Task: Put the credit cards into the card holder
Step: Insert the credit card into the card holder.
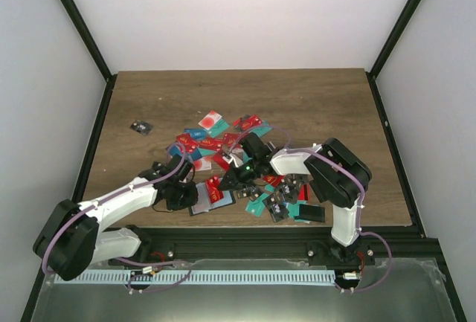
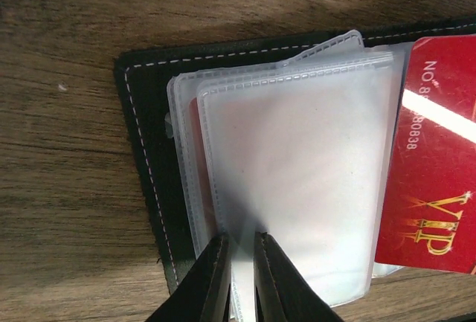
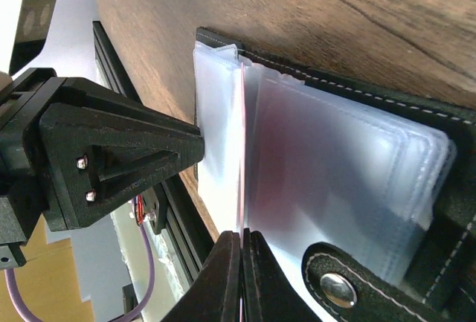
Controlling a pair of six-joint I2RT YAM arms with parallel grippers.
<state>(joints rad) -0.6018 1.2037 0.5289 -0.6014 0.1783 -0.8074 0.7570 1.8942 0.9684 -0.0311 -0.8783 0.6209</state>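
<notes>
The left fingers (image 2: 223,266), nearly closed, are closing over the near edge of a clear sleeve (image 2: 297,173) of the card holder (image 2: 141,151), with a gap still between them. Facing them, the right fingers (image 3: 238,262) are clamped tight on a red VIP card (image 2: 435,158). The card runs straight out from their tips to the mouth of the sleeves, though how far it has entered cannot be told. Just beside the right fingers lies the holder's clasp tab (image 3: 338,288) with its metal snap. The holder lies open on the wooden table (image 2: 74,54), between the two sets of fingers, and the loose pile of credit cards (image 1: 216,143) is spread beyond them. The card looks light, stiff and slick, so it is probably best held flat by its trailing end and pushed straight in. The sleeve is thin, floppy film that is likely to buckle or cling shut, so a pinch near its open edge should keep the mouth parted.
</notes>
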